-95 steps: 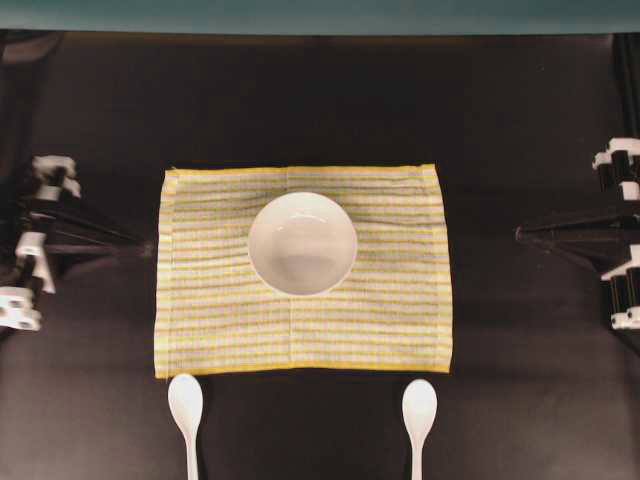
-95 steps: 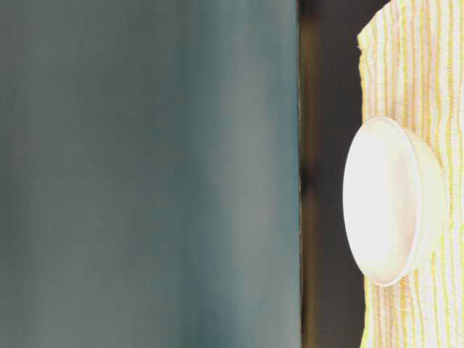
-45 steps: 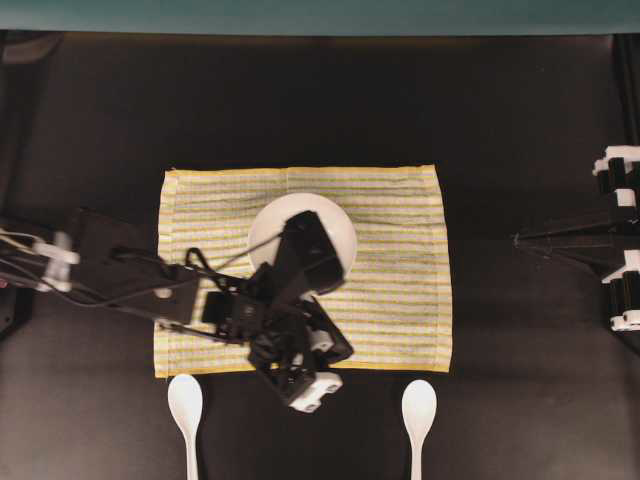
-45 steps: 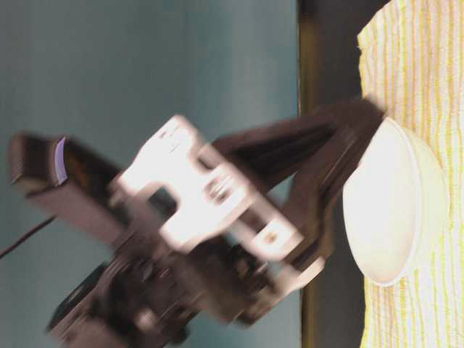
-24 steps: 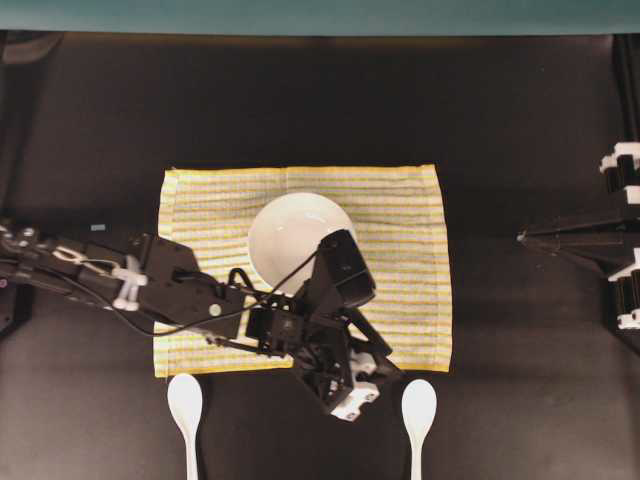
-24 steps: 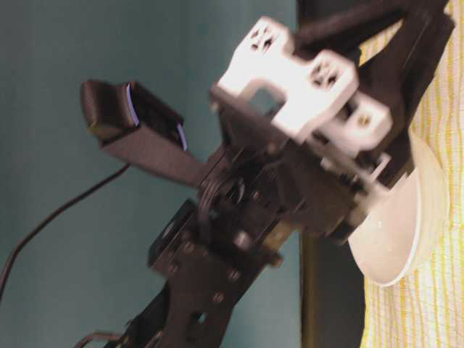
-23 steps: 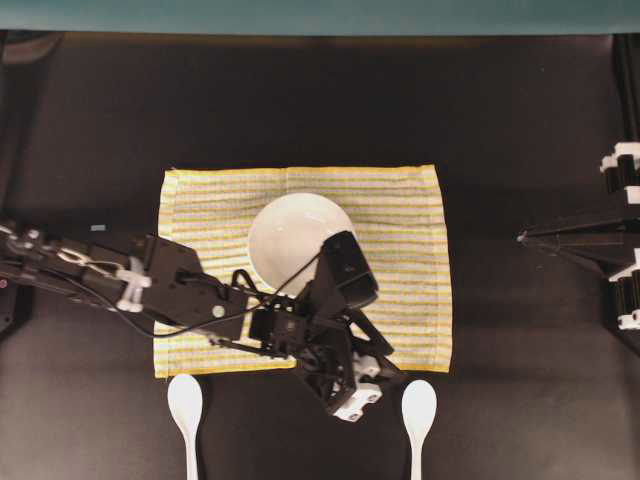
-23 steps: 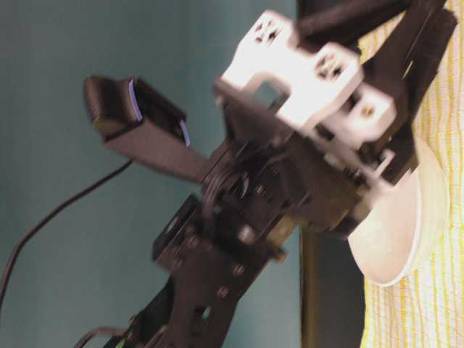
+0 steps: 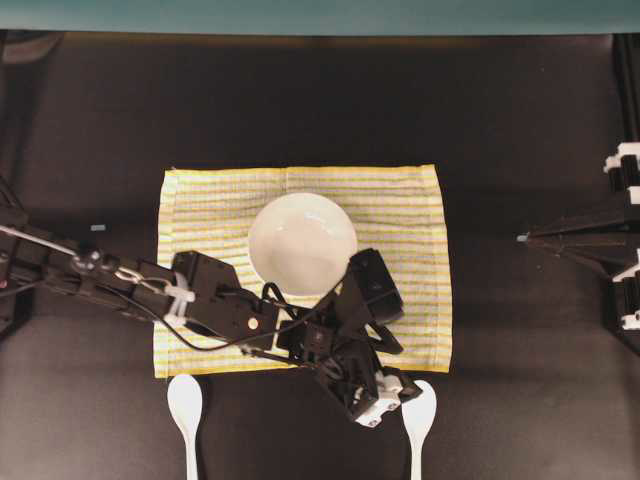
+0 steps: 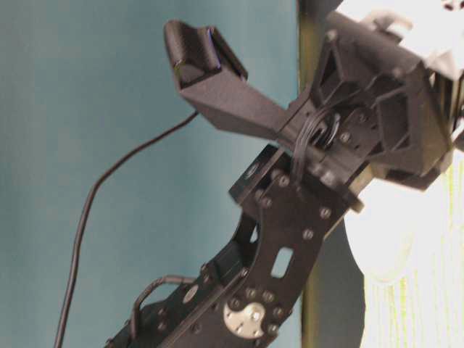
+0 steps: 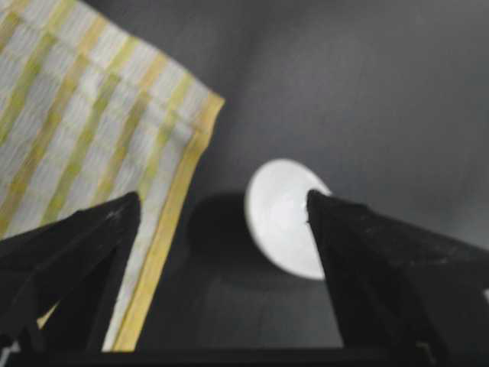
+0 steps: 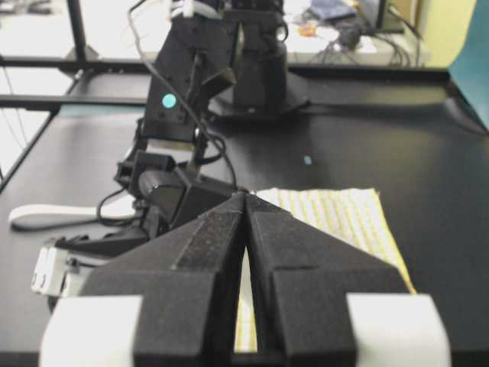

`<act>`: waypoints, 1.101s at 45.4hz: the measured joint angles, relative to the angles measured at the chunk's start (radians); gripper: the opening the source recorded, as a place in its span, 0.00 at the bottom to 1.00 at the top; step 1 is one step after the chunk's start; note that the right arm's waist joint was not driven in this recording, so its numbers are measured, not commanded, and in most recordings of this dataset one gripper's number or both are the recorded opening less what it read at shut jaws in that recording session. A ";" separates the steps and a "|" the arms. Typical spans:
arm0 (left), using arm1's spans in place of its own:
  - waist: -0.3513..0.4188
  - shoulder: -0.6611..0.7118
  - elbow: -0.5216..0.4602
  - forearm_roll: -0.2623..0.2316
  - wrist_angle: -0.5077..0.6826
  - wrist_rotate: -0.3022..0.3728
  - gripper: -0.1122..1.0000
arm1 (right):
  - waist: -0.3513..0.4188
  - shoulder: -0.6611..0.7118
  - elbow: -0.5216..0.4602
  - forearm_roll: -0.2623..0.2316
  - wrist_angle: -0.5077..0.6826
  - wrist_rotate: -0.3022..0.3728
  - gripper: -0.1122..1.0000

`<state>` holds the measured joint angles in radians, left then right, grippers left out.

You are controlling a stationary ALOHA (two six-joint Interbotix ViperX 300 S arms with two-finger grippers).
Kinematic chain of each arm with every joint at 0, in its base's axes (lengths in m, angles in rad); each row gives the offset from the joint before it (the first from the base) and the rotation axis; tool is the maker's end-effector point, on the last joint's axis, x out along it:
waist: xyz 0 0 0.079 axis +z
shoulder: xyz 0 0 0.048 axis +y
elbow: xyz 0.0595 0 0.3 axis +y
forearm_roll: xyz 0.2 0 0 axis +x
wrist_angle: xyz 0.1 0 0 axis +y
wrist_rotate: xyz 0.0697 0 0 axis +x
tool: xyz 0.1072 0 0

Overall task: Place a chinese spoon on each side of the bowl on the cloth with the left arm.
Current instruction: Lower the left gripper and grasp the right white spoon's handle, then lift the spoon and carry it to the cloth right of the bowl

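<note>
chinese spoon (image 11: pixel 284 218) | left gripper (image 11: pixel 221 206) spread wide above scoop | arm angled across cloth (image 9: pixel 420 250)

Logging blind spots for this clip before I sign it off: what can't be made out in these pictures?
- Both chinese spoon handles: cut off by the bottom edge, overhead view; left spoon, right spoon.
- Right spoon's handle: hidden behind the right finger of the open left gripper, left wrist view.
- Bowl: partly covered by the left arm, table-level view.
- Cloth: near part hidden by the shut right gripper, right wrist view.
</note>
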<state>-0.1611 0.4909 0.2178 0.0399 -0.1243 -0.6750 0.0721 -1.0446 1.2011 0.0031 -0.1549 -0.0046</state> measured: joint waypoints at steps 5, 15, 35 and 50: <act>-0.008 0.008 -0.021 0.002 -0.002 0.018 0.84 | 0.000 0.000 0.000 0.000 0.000 -0.002 0.09; -0.031 0.032 -0.049 0.000 0.006 0.023 0.83 | 0.000 0.000 0.000 -0.002 0.008 -0.002 0.09; -0.046 0.049 -0.083 0.002 0.086 0.031 0.59 | 0.000 0.000 0.000 0.000 0.034 0.000 0.09; -0.017 0.025 -0.087 0.002 0.150 0.028 0.17 | 0.000 -0.003 0.014 0.000 0.034 0.002 0.09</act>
<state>-0.1779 0.5154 0.1304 0.0414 0.0261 -0.6473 0.0721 -1.0477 1.2149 0.0031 -0.1212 -0.0031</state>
